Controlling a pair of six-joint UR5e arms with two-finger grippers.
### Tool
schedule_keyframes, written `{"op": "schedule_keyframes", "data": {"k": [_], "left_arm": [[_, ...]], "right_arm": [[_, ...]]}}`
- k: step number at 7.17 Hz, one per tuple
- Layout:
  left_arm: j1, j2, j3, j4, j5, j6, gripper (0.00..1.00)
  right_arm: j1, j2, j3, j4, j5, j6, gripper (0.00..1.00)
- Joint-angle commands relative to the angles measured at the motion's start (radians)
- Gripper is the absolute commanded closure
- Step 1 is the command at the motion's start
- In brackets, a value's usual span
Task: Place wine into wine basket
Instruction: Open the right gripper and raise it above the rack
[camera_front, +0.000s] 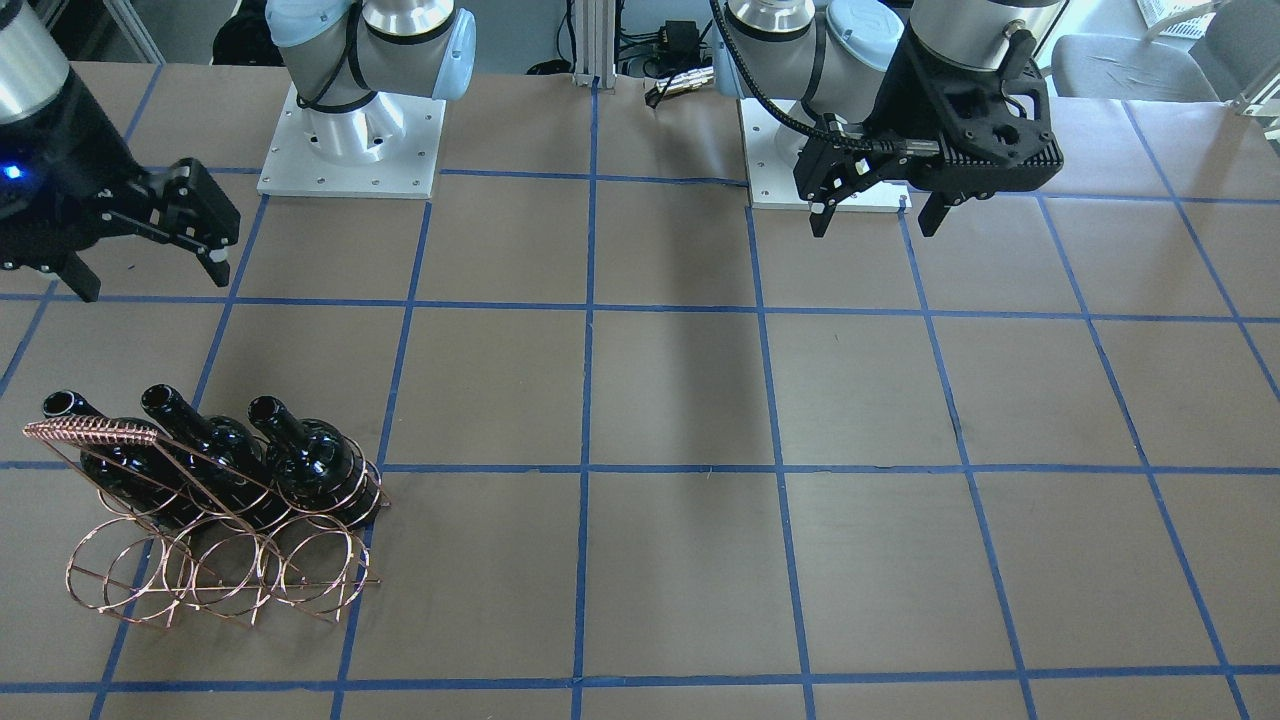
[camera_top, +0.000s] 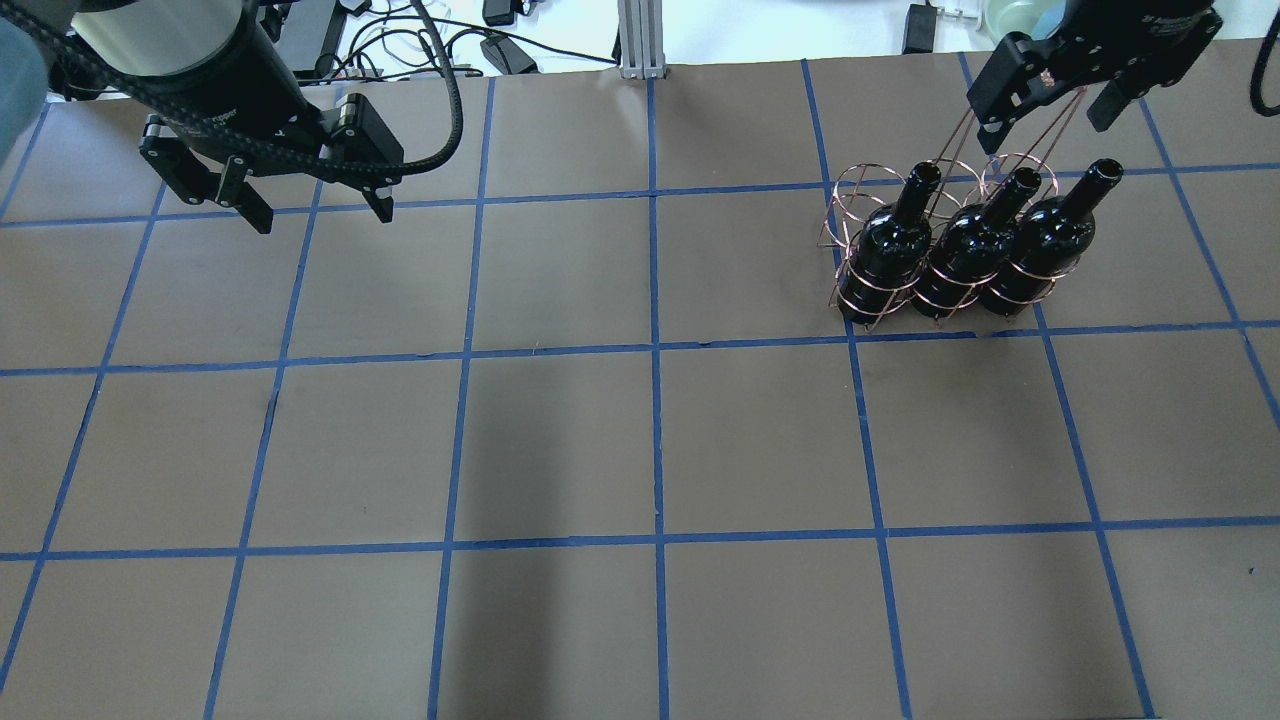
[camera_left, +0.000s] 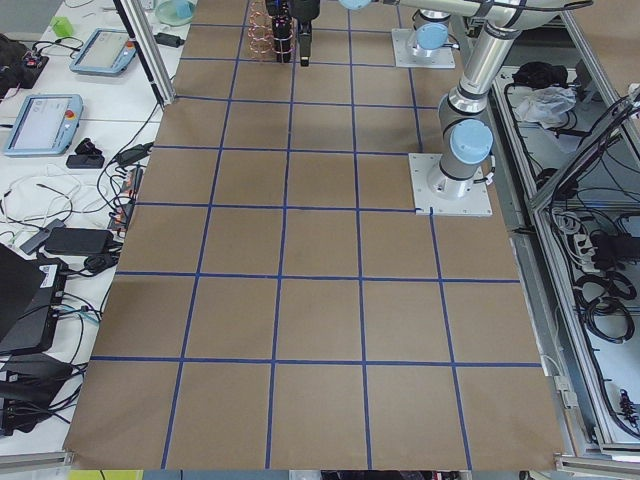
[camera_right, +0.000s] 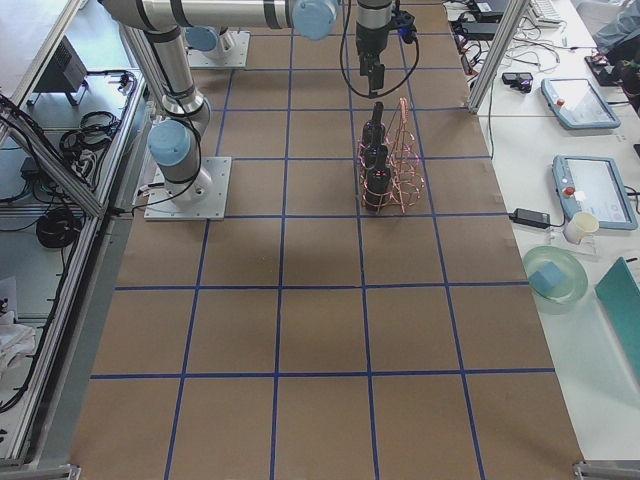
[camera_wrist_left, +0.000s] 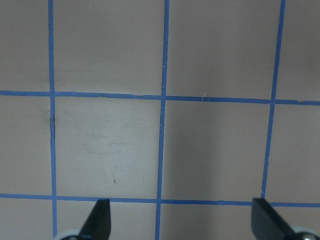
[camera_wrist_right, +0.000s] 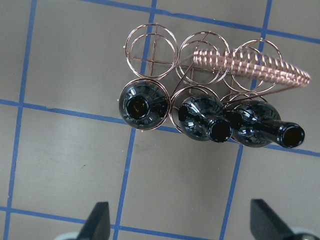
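Glossy near-black glass wine (camera_top: 885, 250), shiny copper-coloured wire wine basket (camera_wrist_right: 260, 67), matt brown table (camera_top: 560, 440).

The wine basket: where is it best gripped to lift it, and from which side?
Grip the twisted handle bar of the wine basket from above, jaws across it. It is the highest part, beside the three bottles, which fill one row of rings.

Overhead: rear, high, looking forward and down.
Front: opposite side, steep.
Sides: either end, far.
Wrists: close, downward.
Shared: basket (camera_front: 100, 432).

Brown table (camera_top: 560, 440), blue tape grid (camera_top: 657, 450), cluttered white benches (camera_right: 610, 420)
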Motion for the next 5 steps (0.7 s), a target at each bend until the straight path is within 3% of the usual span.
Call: {"op": "schedule_keyframes", "data": {"k": [1,2,4,5], "left_arm": [[0.0,-0.004,0.0,0.007,0.053,0.001,0.0],[-0.002,-0.005,0.0,0.01,0.049,0.001,0.0],[-0.002,-0.004,0.0,0.01,0.043,-0.001,0.0],[-0.002,-0.004,0.0,0.01,0.026,-0.002,0.0]], "right_arm": [[0.008,-0.068,0.007,0.037,-0.001,0.045,0.0],[0.028,-0.067,0.001,0.035,-0.001,0.097,0.0],[0.219,-0.023,-0.001,0.025,-0.021,0.32,0.0],[0.223,-0.02,0.002,0.026,-0.038,0.321,0.0]]}}
